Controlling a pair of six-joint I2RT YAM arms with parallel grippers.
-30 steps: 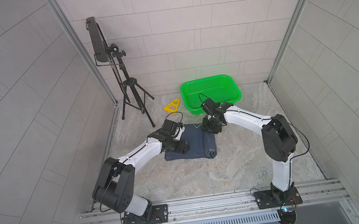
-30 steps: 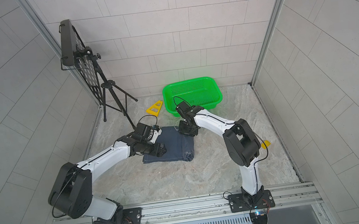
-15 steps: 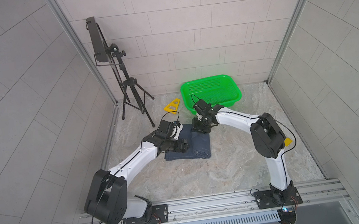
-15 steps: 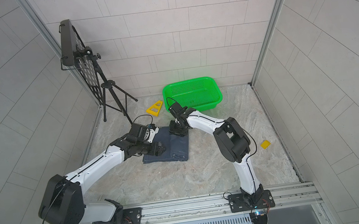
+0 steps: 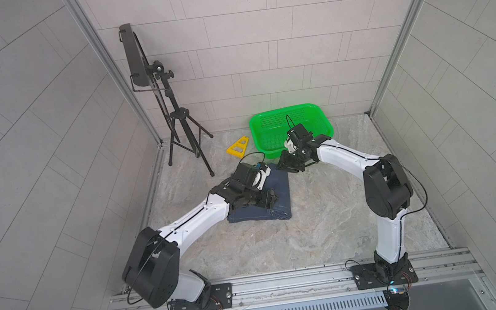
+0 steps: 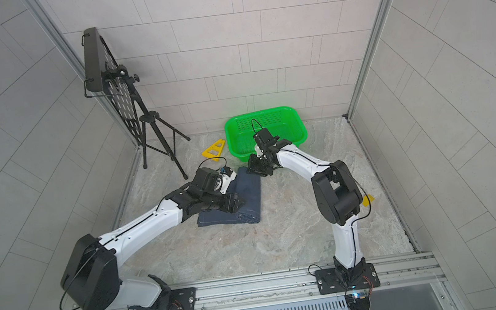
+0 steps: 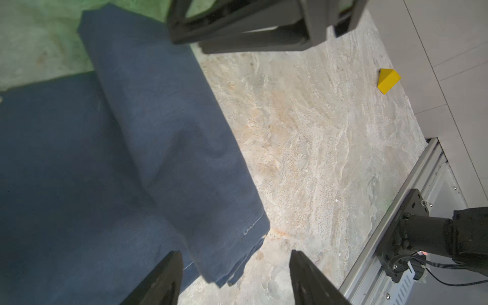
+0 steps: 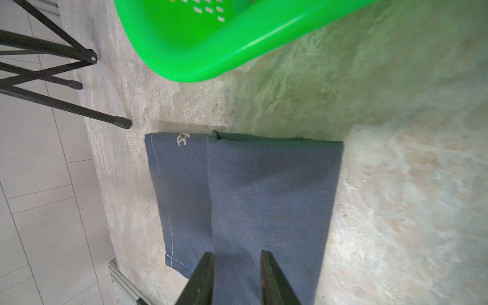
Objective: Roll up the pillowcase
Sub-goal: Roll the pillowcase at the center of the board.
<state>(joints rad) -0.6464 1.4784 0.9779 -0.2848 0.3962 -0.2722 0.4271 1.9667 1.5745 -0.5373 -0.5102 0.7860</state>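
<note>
Top view: left arm [image 5: 196,217] over pillowcase [image 5: 280,190]

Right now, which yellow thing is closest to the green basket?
The flat yellow triangle with holes, right beside the green basket. The small solid yellow wedge sits far away from it.

Bright even overhead light, soft shadows, green reflected tint, blurry wrist-view edges

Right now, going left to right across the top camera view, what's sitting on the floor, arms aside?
In a top view: black tripod stand → yellow triangle → green basket → small yellow block. The pillowcase is left out, since it overlaps the triangle and basket sideways.
</note>
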